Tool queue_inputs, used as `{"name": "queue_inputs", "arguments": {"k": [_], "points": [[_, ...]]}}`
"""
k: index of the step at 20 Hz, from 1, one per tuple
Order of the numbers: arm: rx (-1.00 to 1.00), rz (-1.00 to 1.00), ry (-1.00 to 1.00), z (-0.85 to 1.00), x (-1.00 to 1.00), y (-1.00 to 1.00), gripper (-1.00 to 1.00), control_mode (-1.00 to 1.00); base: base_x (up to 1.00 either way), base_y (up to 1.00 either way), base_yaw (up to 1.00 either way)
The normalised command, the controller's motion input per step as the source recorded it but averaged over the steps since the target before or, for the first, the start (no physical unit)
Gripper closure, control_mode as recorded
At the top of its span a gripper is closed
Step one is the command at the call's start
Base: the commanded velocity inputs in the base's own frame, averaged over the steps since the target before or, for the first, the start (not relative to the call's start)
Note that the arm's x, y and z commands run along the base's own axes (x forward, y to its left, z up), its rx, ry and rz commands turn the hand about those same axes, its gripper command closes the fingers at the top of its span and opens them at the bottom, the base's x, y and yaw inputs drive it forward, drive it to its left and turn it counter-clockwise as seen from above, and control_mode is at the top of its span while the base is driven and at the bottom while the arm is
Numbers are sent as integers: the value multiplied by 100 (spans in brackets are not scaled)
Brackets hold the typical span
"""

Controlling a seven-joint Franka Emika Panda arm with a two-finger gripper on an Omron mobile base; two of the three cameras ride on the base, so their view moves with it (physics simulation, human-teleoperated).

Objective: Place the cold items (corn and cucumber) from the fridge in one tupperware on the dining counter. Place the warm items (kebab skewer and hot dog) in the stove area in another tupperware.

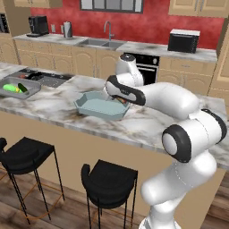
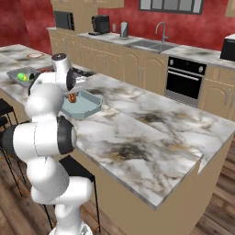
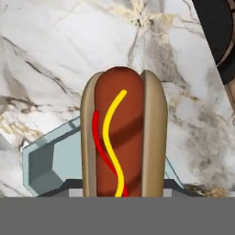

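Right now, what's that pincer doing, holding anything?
Pincer: shut on the hot dog, above the tupperware.

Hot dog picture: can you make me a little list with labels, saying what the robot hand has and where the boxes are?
held thing: hot dog with red and yellow squiggles on top
gripper: shut on the hot dog, over the far right corner of the near box
near box: pale blue tupperware on the marble counter, nothing else seen inside
other box: grey tupperware far to the left, with green and yellow food in it
under the counter: two black stools
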Motion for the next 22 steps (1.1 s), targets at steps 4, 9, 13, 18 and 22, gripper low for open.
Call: {"name": "queue_inputs", "arguments": {"k": [4, 9, 13, 18, 22], "points": [[-2, 0, 5, -53, 85, 19, 100, -100, 0, 0, 0], [-1, 0, 14, -44, 79, 9, 100, -100, 0, 0, 0], [0, 0, 13, -27, 62, 1, 100, -100, 0, 0, 0], [0, 0, 6, -24, 35, 12, 100, -100, 0, 0, 0], [0, -3, -2, -3, -6, 17, -100, -100, 0, 0, 0]]}}
